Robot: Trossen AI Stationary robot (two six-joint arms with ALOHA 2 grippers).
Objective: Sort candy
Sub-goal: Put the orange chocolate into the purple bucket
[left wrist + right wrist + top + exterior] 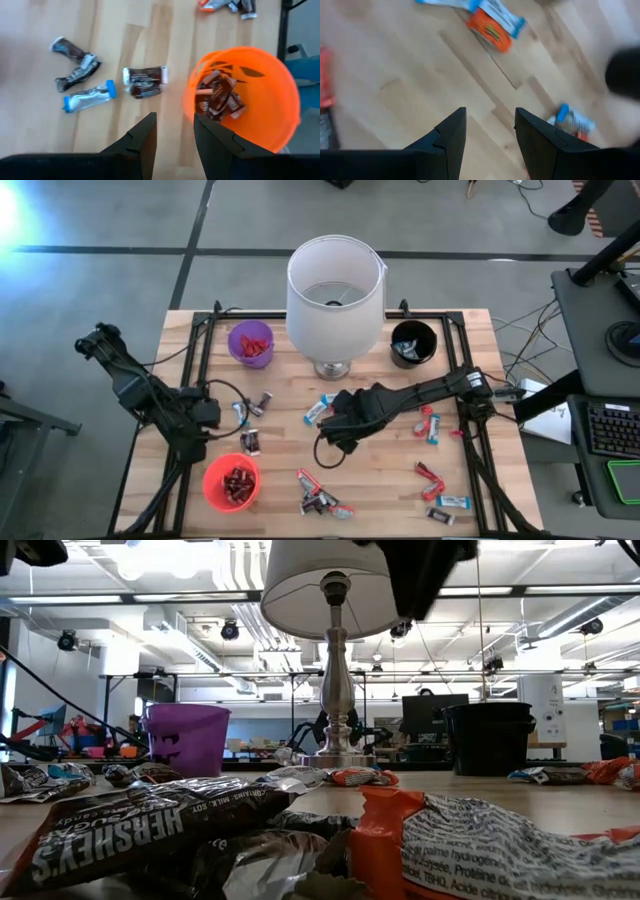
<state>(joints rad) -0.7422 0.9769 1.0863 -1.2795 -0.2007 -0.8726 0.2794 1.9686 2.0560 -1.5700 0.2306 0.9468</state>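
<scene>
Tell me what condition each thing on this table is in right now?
left gripper: open, empty, beside the orange cup
right gripper: open, empty, above bare wood
orange cup: upright, holding brown candy
purple cup: upright, holding red candy
black cup: upright, holding candy
lamp: upright
loose candy: scattered, unsorted

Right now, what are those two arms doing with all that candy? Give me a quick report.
Left pincer open, empty, beside orange cup. Right pincer open, empty, mid-table. Candy still scattered; brown bars in orange cup. Lamp stands mid-table.
</scene>
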